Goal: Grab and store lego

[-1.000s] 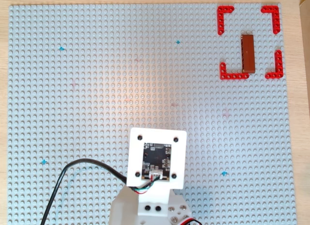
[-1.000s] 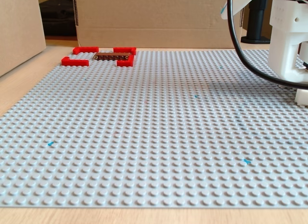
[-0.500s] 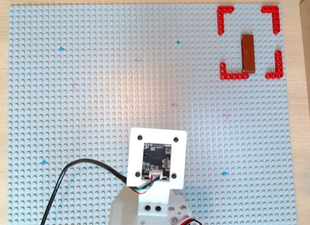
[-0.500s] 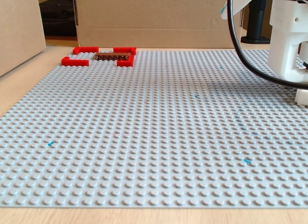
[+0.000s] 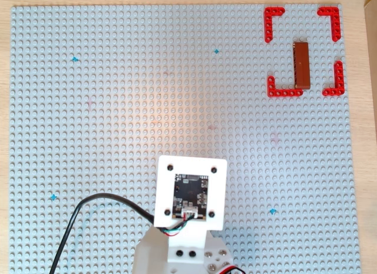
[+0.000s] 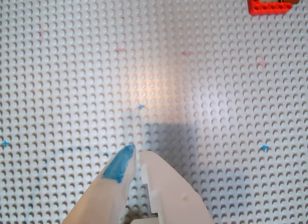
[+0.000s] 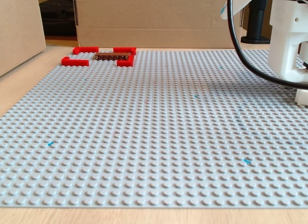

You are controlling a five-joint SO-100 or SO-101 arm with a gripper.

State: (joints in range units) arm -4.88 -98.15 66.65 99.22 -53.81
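Baseplate: large grey studded sheet, covering most of pale wooden worktop, carrying scattered blue specks. Cardboard boxes standing along far edge in fixed view. Arm: sitting at near edge in overhead view, well apart from target. End effector: tips nearly touching, holding nothing, hovering over bare studs. Red corner brackets: four, marking out square bay, likely storage spot. Lego: reddish-brown, lying already inside bay, near lower-left bracket.
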